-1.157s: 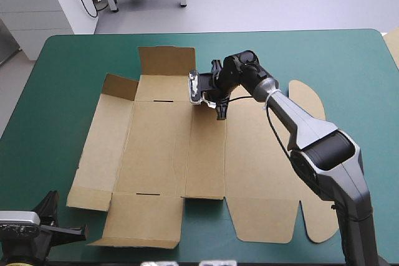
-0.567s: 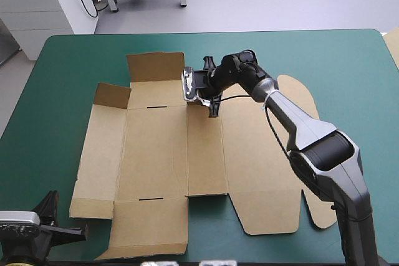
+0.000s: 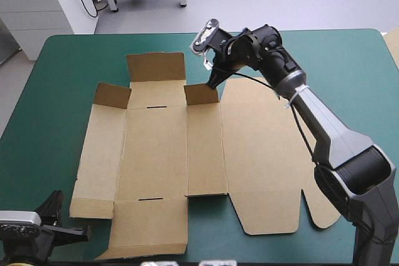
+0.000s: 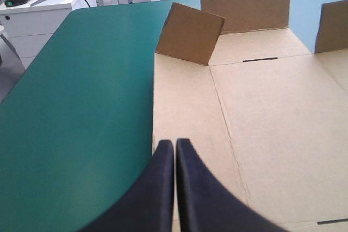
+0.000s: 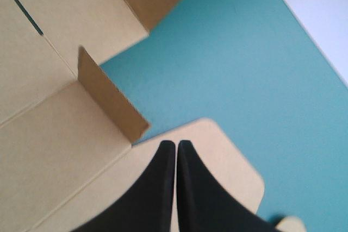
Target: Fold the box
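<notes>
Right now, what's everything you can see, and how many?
Flat cut sheet of brown board, the box: one, brown, spread across the table's middle, three far flaps raised.
Teal-green table cover: one, teal-green, under everything.
Pale edge, maybe more board: one, beige, beyond the table's far right corner.
Left gripper: one, black fingers shut, by the box's near left corner.
Right gripper: one, black fingers shut, at the box's far edge beside a raised flap.

Counted one teal-green bench [image 3: 62, 79] and one brown box [image 3: 156, 154]. Grippers were two: left gripper [image 4: 175, 142], right gripper [image 5: 176, 144].
</notes>
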Robot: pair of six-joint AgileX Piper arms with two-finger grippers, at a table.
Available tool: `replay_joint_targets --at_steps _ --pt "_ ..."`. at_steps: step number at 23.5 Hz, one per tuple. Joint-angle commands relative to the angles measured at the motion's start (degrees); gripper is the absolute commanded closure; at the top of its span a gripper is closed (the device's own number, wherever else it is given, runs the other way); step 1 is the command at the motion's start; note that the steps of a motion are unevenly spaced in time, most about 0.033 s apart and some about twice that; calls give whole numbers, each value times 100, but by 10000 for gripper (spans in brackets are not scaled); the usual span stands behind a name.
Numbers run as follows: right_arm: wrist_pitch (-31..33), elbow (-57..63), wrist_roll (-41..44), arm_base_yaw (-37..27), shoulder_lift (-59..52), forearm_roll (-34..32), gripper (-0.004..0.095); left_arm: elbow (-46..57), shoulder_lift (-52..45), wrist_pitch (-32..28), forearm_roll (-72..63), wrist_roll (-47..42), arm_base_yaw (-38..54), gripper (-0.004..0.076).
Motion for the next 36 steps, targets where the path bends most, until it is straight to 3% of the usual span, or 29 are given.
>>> replay_joint_targets --at_steps 1,3,8,13,16,19,21,23,27,31,36 --pt "884 -181 1476 -21 -383 -752 919 -172 64 -436 -245 -45 -48 731" --pt "1351 -158 1832 -21 -411 -910 919 -350 308 -408 -245 -166 -48 731" --pt "1352 26 2219 -21 -756 -758 922 -1044 1546 -100 -33 -164 -48 731" --pt "1352 533 2653 -21 -1414 -753 924 -2023 3341 647 464 -164 -48 731" --pt "1352 1408 3260 -240 -2114 -782 924 -3030 4971 1329 937 -51 -48 731" --pt "1189 2250 3297 -471 -2685 -684 924 -3553 5819 1751 936 35 62 730" --pt "1071 2882 3274 -605 -3189 -735 924 -3685 6240 1766 748 242 411 706" --pt "778 3800 3274 -863 -3899 -766 924 -3710 6882 1878 -477 837 1195 706" --pt "486 5113 3363 -1006 -5266 -750 924 -3710 8050 2813 -2956 2172 2298 706" --pt "442 5759 3430 -1006 -6329 -736 924 -3710 8739 3040 -2514 1925 2313 709" --pt "442 6154 3481 -1006 -7205 -806 924 -3710 8796 3027 -2424 2039 2313 708"
